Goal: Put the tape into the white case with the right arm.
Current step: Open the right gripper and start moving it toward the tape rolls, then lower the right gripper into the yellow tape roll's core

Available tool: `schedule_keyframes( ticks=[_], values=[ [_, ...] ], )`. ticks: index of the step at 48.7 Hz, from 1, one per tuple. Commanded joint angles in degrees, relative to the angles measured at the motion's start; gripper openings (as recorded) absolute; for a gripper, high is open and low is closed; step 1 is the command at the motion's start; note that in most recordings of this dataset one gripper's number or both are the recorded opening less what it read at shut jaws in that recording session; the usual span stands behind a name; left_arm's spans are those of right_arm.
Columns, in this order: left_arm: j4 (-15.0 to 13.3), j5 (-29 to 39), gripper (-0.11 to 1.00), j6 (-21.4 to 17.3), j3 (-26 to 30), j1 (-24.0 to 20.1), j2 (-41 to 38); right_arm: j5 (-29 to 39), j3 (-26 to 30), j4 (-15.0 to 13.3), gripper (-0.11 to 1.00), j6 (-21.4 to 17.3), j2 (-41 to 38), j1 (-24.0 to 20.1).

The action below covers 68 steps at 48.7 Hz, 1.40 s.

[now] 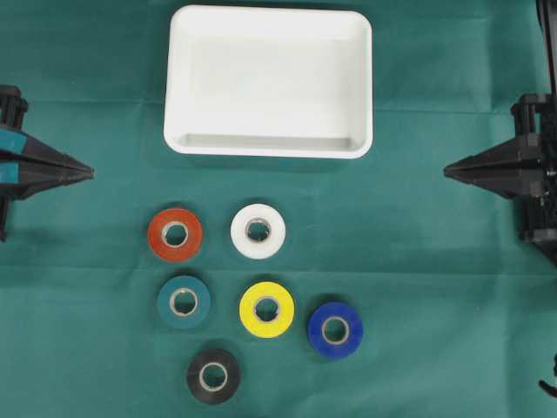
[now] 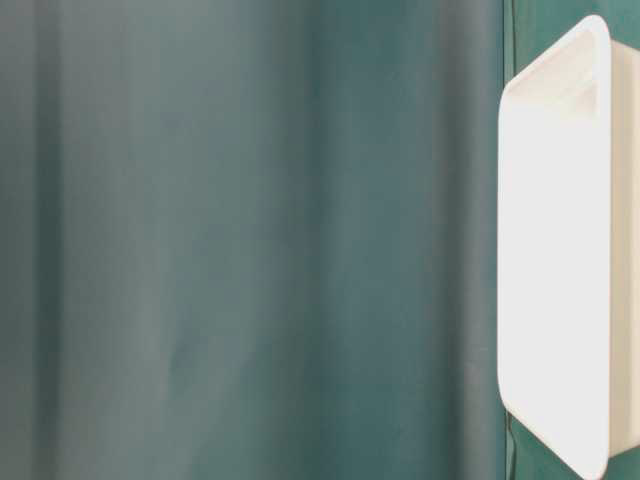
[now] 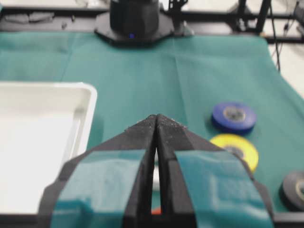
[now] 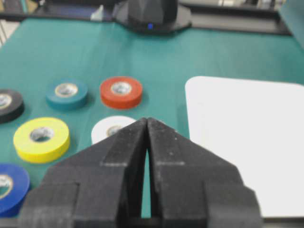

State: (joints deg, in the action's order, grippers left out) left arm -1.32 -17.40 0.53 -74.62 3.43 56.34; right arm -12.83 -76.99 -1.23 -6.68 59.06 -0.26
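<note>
Several tape rolls lie flat on the green cloth in the overhead view: red (image 1: 175,234), white (image 1: 258,231), teal (image 1: 184,302), yellow (image 1: 267,309), blue (image 1: 335,330) and black (image 1: 213,376). The white case (image 1: 178,139) sits empty beyond them at the top middle. My right gripper (image 1: 447,171), all black, is shut at the right edge, its tips touching and holding nothing. My left gripper (image 1: 90,173), with light-blue bands, is shut at the left edge. From the right wrist view the white roll (image 4: 107,128) lies just past the shut tips (image 4: 147,119).
The other arm's base (image 4: 152,14) stands at the far table edge in each wrist view. In the table-level view the case (image 2: 560,250) fills the right side against a green backdrop. Green cloth separates each gripper from the rolls.
</note>
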Motion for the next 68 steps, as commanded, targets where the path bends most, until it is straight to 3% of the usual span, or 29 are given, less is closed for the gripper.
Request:
schedule_keyframes(
  ticks=[1,9,20,35,45,55,68],
  values=[
    [-0.2,0.6,0.01,-0.1,-0.4,0.3,-0.2,0.0,-0.4,-1.1,-0.09,-0.4,-0.5,-0.1],
    [-0.2,4.5,0.01,0.1,-3.4,0.5,0.4,0.3,-3.6,-3.0,-0.01,-0.4,-0.9,-0.2],
    [-0.2,6.3,0.01,1.1,-4.2,1.9,3.3,0.3,-5.7,-4.1,0.45,-0.4,-0.6,-0.1],
    [-0.1,9.4,0.01,0.9,-5.2,1.9,4.6,0.4,-5.4,-4.0,0.45,-0.4,-0.8,-0.1],
    [-0.2,10.9,0.01,1.0,-5.4,1.9,4.7,3.4,-1.9,-5.0,0.45,-0.4,-3.7,-0.2],
    [-0.2,12.5,0.01,1.2,-5.9,1.9,6.0,3.4,2.5,-9.3,0.45,-0.4,-11.6,-0.5],
    [-0.2,12.9,0.01,1.1,-9.3,1.8,11.0,3.3,10.5,-9.8,0.45,-0.4,-26.5,-3.3]
  ],
)
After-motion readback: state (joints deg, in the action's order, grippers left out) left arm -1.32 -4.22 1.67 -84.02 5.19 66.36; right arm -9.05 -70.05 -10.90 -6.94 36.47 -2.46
